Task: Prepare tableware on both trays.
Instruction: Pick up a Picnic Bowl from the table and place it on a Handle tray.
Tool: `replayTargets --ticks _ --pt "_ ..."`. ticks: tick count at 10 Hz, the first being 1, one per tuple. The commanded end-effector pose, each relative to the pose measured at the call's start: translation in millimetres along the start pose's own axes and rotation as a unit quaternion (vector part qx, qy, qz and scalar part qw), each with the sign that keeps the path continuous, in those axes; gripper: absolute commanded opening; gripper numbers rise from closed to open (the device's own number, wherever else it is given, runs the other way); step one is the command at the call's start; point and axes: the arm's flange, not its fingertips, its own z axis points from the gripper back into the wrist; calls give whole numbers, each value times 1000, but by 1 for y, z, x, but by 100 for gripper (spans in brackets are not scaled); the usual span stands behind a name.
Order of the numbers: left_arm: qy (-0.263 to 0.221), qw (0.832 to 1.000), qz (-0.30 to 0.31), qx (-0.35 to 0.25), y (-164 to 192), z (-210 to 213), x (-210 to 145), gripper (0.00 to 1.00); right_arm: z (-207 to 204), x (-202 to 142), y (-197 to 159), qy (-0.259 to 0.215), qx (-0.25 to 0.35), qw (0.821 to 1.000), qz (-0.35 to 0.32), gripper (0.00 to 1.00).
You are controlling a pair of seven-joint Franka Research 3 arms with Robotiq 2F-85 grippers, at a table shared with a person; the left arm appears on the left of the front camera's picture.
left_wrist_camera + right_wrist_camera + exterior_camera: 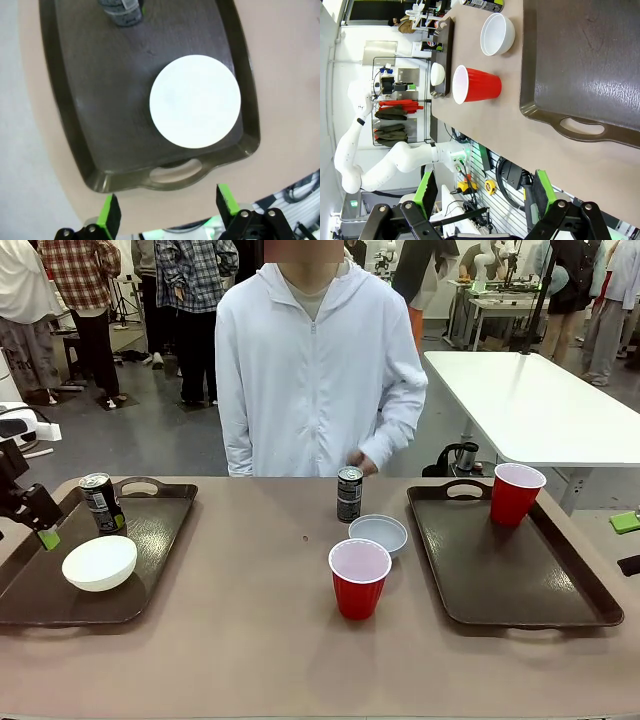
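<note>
The left tray [160,530] carries a dark can [101,502] and the cream-white bowl [99,562]. My left gripper [45,530] hangs at that tray's left edge. In the left wrist view it [167,212] is open above the handle end of the tray [100,100], with the bowl [195,101] and can [120,11] beyond. The right tray [500,570] holds a red cup [516,493]. Between the trays stand a second can [349,494], the grey-blue bowl [378,534] and another red cup [359,577]. My right gripper [485,192] is open, off the table beside the right tray [580,60].
A person in a white jacket stands at the far side, one hand [362,462] just behind the middle can. A white table [540,405] stands at the back right. Bare tabletop [250,630] lies along the front edge.
</note>
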Motion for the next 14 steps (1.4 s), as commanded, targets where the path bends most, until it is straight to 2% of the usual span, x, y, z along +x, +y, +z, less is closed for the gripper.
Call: replayTargets --ticks 1,2,4,6,7,10,12,13,14 --pt "0 1000 -3 -4 0 -1 0 100 0 1 0 -3 8 1000 1 100" --pt "0 1000 0 0 0 0 0 100 0 0 0 0 0 1000 0 100" --pt "17 992 -41 -122 22 24 6 100 2 7 38 13 -40 999 20 100" --pt "15 971 -63 -230 61 47 0 100 -5 28 83 37 -89 995 38 100" --pt "15 953 -59 -298 93 57 -4 100 -13 43 109 45 -121 991 43 100" --pt "-5 895 -3 -445 195 62 -21 100 -47 75 157 84 -175 980 43 100" --pt "-20 857 26 -514 256 53 -32 100 -76 91 193 107 -237 965 43 100" --pt "-24 846 33 -531 269 42 -37 100 -91 98 206 102 -281 953 43 100" --pt "-28 833 33 -551 282 34 -40 100 -106 106 219 78 -334 938 39 100"
